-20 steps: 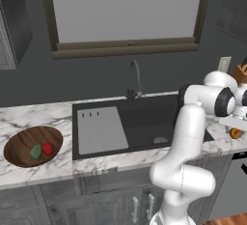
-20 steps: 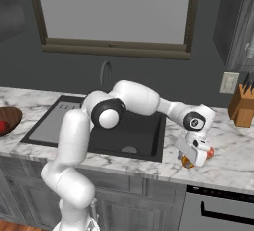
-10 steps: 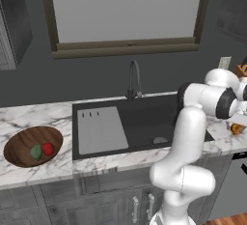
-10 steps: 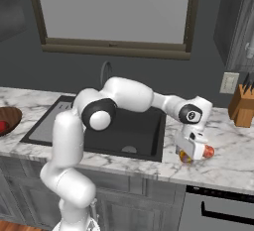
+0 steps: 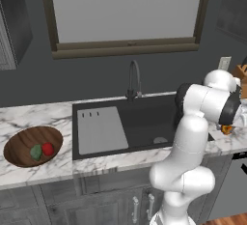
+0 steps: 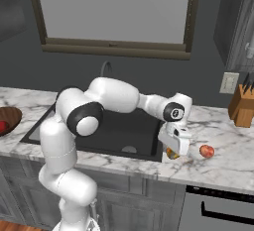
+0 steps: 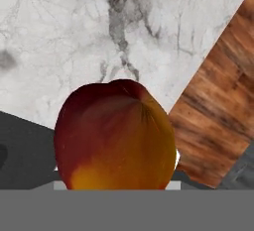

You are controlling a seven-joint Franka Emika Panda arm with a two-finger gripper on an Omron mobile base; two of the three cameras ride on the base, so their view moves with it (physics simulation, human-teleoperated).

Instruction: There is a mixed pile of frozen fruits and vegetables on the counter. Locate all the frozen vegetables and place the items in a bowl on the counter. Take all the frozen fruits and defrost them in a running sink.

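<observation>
Your gripper [image 6: 172, 154] grips the orange fruit [image 7: 115, 136] over the counter [image 6: 225, 160] edge, just beside the sink [image 6: 126, 135] rim.

At the centre of the left base view, the sink [image 5: 140, 122] sat sunk into the counter [image 5: 29, 115], its ribbed panel [image 5: 101, 130] in the left half and the faucet [image 5: 132, 77] behind it, below the window [image 5: 128, 11]. The bowl [image 5: 21, 147] stood on the counter at lower left, two items [image 5: 42, 150] lying inside it side by side. In the right base view, the gripper [image 6: 172, 150] hung at lower centre, just right of the sink, with a fruit [image 6: 171, 153] at its tips above the counter. A second fruit [image 6: 207, 151] lay on the counter to its right. A knife block [image 6: 242, 108] stood at far right, near the wall.
</observation>
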